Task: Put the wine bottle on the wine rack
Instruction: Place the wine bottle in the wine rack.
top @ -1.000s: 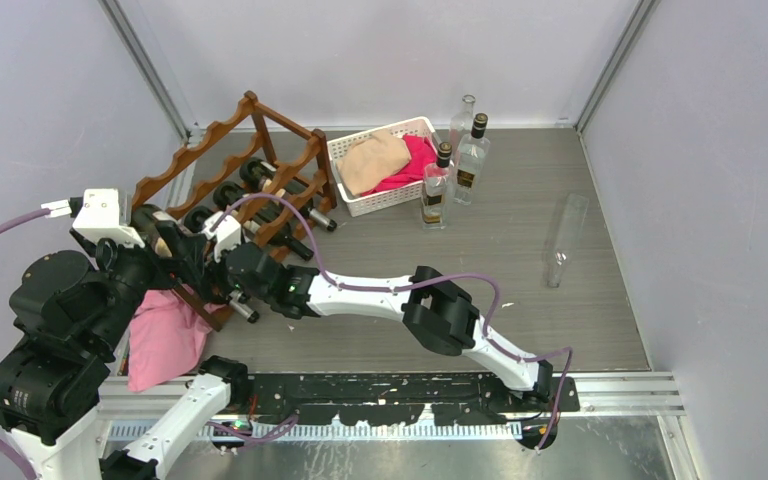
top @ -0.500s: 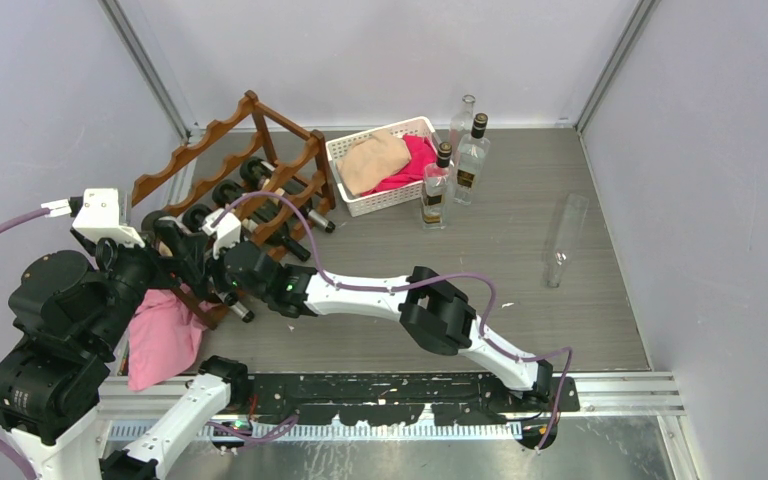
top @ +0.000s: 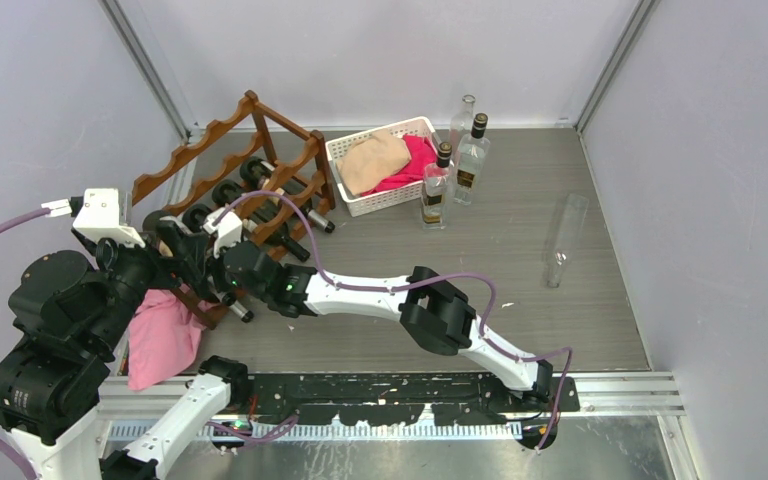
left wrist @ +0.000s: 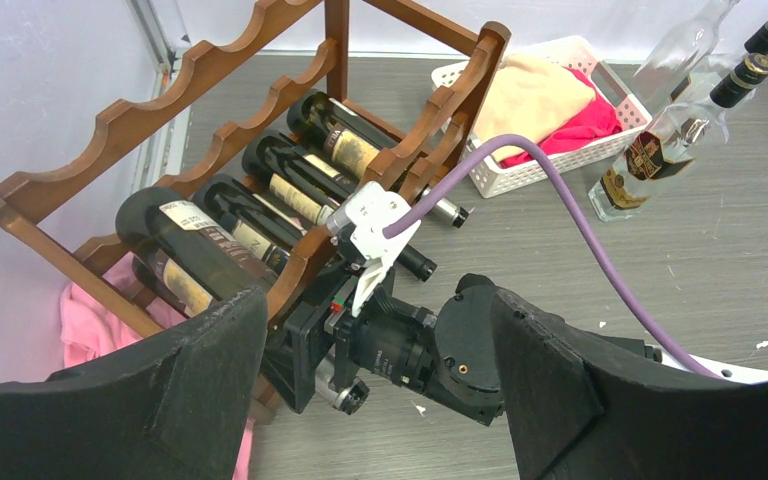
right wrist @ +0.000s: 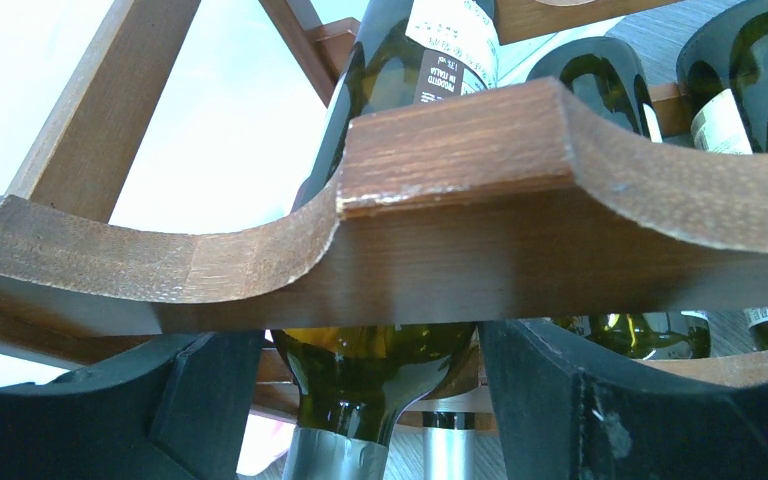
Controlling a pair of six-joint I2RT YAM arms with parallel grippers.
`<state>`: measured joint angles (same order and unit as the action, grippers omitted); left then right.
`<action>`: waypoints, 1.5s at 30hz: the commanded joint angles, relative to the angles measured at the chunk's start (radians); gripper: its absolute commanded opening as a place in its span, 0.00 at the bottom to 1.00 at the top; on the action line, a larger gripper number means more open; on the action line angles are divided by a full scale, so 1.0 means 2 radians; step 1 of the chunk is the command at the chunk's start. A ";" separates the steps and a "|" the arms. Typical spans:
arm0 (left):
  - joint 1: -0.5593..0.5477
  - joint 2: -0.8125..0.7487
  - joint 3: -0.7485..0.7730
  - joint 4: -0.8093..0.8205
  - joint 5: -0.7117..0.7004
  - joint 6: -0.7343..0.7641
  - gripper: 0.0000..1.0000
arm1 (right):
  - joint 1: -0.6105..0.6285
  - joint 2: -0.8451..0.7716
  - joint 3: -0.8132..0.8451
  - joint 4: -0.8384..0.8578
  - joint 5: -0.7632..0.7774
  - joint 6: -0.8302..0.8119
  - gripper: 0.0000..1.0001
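Note:
The reddish-brown wine rack (top: pixel 225 150) stands at the back left with several dark bottles lying in it; it also shows in the left wrist view (left wrist: pixel 210 85) and the right wrist view (right wrist: pixel 460 200). My right gripper (top: pixel 215 288) is at the rack's near lower corner. Its fingers (right wrist: pixel 560 400) stand apart on either side of a green wine bottle (right wrist: pixel 380 370), with gaps beside the silver-foiled neck. The bottle lies under the scalloped rail, and its cap (left wrist: pixel 352 395) sticks out the front. My left gripper (left wrist: pixel 377 300) is open and empty, held above the rack.
A white basket (top: pixel 380 205) of cloths sits right of the rack. Two black-capped bottles (top: pixel 440 185) and a clear one (top: pixel 463 115) stand beside it. A clear bottle (top: pixel 563 240) lies at the right. A pink cloth (top: pixel 165 340) lies by the rack's near end.
My right gripper and the bottle's cap have shifted slightly left, further into the rack. The left arm has not moved.

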<state>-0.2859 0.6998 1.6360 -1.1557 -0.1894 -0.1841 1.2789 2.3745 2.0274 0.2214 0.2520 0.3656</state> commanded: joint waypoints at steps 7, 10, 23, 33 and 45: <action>0.000 -0.003 0.001 0.031 0.007 -0.008 0.81 | -0.011 -0.022 -0.007 0.088 0.032 0.011 0.80; 0.000 -0.003 0.000 0.034 0.008 -0.008 0.81 | -0.011 -0.028 -0.012 0.097 0.031 -0.004 0.85; 0.000 -0.003 0.001 0.045 0.011 -0.008 0.80 | -0.012 -0.061 -0.020 0.103 0.025 -0.020 0.90; 0.000 -0.006 -0.003 0.054 0.017 -0.015 0.80 | -0.014 -0.093 -0.042 0.101 0.017 -0.018 0.91; 0.000 -0.013 -0.009 0.061 0.025 -0.023 0.80 | -0.012 -0.181 -0.137 0.093 -0.017 0.006 0.84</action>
<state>-0.2859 0.6849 1.6234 -1.0958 -0.1581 -0.2111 1.2610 2.1868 1.8030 0.3115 0.2394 0.3252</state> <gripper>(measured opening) 0.802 0.868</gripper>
